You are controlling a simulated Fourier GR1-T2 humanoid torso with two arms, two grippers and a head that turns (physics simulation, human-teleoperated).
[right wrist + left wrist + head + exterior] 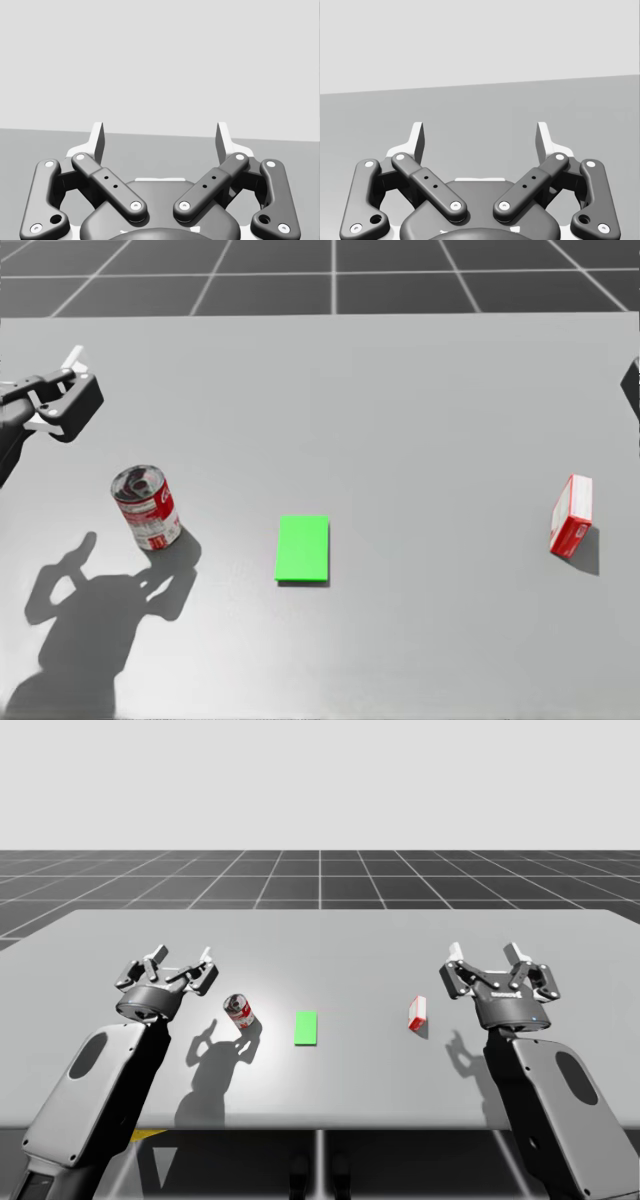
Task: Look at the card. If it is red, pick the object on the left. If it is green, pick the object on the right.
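The card (302,549) is green, so the target is the red-and-white box (418,1014), on the table right of the card and near my right gripper (487,963) — its fingers are spread wide, so I should bring it over the box and close across the thin sides. The box seems to stand on end, long axis near vertical, broad face toward the card — my left gripper (180,963), also spread wide, hovers near the red can (238,1011)

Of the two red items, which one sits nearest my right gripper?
The red-and-white box, right of the green card; the red can is by the left gripper.
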